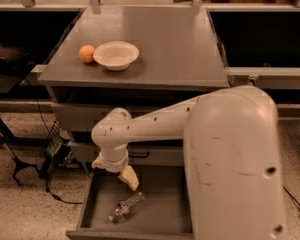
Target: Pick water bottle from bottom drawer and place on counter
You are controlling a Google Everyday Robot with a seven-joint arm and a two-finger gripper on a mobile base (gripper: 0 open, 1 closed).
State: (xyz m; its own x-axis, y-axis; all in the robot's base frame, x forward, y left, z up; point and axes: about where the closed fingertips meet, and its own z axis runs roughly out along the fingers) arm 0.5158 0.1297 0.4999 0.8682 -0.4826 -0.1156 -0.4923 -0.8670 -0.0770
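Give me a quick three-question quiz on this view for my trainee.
1. True or false: the bottle lies in the open bottom drawer.
2. What sits beside the bowl on the counter? A) orange B) mug C) sponge
3. Fill in: the tool hangs inside the drawer just above the ___, not holding it.
Key: 1 true; 2 A; 3 bottle.

Gripper (129, 178) over the bottom drawer (155, 206) — partly hidden (arm (230, 159) covers its right)
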